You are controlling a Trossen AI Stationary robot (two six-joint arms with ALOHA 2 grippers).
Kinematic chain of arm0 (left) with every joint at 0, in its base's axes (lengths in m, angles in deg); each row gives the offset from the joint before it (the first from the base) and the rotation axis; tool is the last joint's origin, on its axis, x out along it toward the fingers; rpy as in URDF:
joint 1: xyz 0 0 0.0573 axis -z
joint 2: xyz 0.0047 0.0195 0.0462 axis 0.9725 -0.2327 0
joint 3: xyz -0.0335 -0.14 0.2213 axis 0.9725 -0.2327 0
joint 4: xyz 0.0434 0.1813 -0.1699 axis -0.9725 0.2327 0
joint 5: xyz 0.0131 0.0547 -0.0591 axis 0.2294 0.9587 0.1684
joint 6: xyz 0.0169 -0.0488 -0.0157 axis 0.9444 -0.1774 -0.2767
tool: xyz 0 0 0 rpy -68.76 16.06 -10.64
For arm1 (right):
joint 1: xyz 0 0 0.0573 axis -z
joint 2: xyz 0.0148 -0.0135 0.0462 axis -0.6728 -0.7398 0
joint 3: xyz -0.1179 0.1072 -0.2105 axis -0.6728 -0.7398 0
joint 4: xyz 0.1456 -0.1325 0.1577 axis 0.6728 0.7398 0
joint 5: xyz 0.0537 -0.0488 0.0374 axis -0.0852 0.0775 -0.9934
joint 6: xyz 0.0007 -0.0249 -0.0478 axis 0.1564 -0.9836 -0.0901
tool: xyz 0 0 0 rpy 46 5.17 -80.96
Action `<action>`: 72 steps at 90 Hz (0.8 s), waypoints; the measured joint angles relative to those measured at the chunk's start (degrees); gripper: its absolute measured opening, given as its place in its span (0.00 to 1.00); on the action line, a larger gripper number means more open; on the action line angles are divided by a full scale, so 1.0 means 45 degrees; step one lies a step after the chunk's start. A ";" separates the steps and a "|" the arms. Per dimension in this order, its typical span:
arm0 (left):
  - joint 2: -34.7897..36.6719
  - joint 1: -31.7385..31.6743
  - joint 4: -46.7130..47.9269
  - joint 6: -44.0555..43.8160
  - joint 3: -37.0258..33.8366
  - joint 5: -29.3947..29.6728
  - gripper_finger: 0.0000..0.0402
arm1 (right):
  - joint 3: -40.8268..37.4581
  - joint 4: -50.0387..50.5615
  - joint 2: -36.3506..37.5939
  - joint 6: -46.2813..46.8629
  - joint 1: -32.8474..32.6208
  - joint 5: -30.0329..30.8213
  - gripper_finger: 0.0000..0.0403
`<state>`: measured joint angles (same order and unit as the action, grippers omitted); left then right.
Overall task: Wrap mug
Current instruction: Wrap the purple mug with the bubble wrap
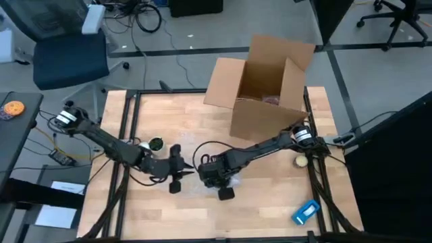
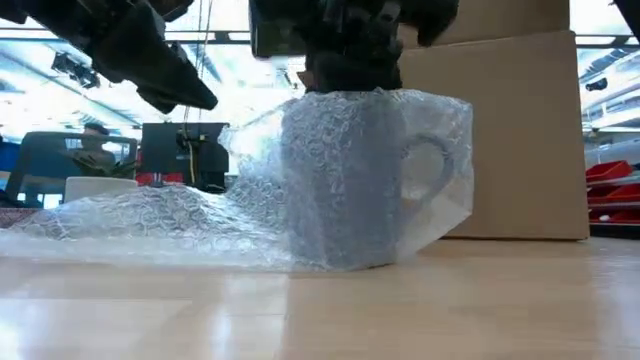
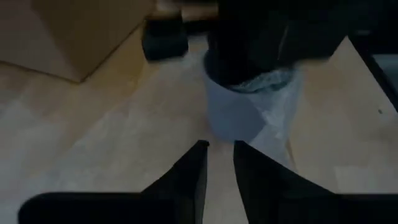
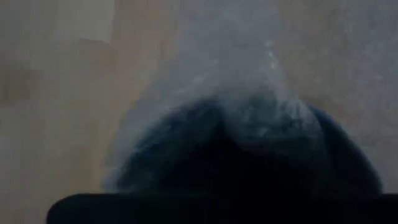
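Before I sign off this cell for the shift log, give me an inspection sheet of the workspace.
Surface: wooden table, bare in front.
Job's things: mug upright, bubble wrap around it, loose sheet trailing aside.
Clutter: cardboard box open; blue item; small green-topped item.
Grippers: right gripper on the mug's top; left gripper beside it, jaws narrowly apart.
Cables: on floor behind.
Surroundings: office chair.
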<state>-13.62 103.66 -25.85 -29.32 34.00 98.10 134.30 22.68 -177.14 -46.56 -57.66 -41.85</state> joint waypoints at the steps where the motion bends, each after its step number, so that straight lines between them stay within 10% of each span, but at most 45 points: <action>1: -0.0022 0.0000 -0.0002 0.0008 0.0000 -0.0002 0.15 | 0.0054 0.0108 0.0001 0.0001 0.0000 0.0011 0.00; 72: -0.0229 0.0335 0.0639 -0.0059 -0.0005 -0.0107 0.15 | 0.3025 0.0838 0.0099 0.0281 -0.0280 0.1673 0.00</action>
<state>-14.66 105.16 -22.97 -29.59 33.98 97.62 147.92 26.45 -176.70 -45.30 -58.92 -34.32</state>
